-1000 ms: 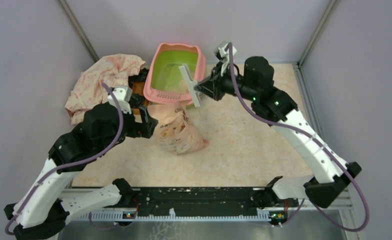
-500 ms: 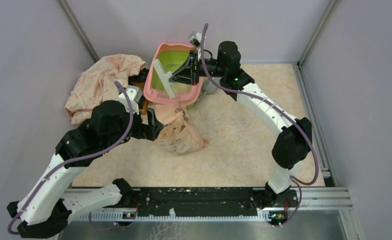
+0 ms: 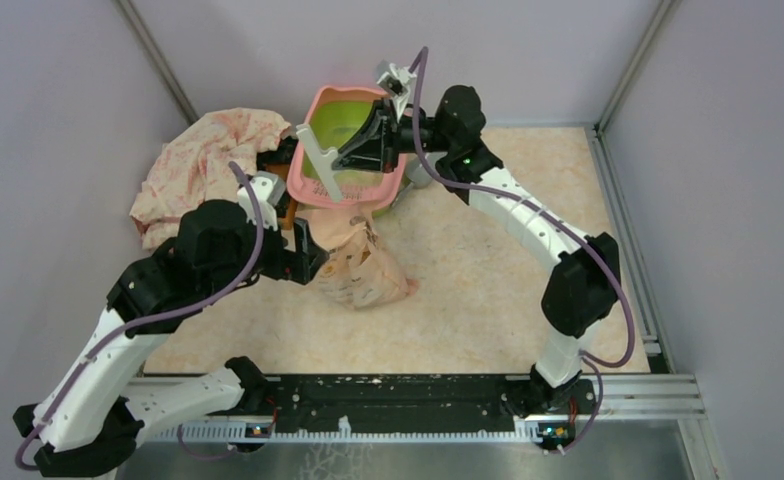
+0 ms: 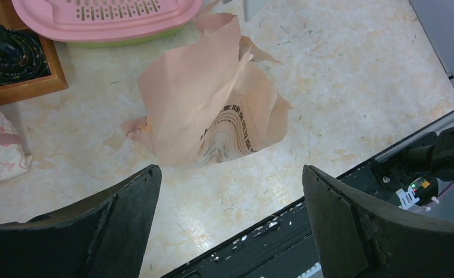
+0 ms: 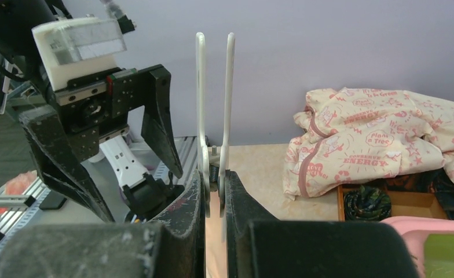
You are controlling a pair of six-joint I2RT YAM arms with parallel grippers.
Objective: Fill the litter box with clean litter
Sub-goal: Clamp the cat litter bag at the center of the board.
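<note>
Our right pincer (image 3: 340, 158) was pressed together on a white clip (image 3: 320, 165), pinching it near its spring so that the two thin blades stood straight out past the fingertips. It hung over the litter box (image 3: 313, 190), which sat at the far side of the surface (image 3: 488, 290), pink rim up and green inside showing.

Our left pincer (image 4: 230, 171) was spread wide and held nothing. It hovered above the peach bag (image 4: 207, 110), which lay crumpled and torn open just in front of the box, its printed lettering partly visible. We could not make out any clean litter, neither in the bag nor in the box.

Left of the box stood a small wooden tray (image 4: 22, 87) with something dark in it, and beyond that lay a patterned cream-and-pink garment (image 3: 213, 150), bunched near the back-left corner.
</note>
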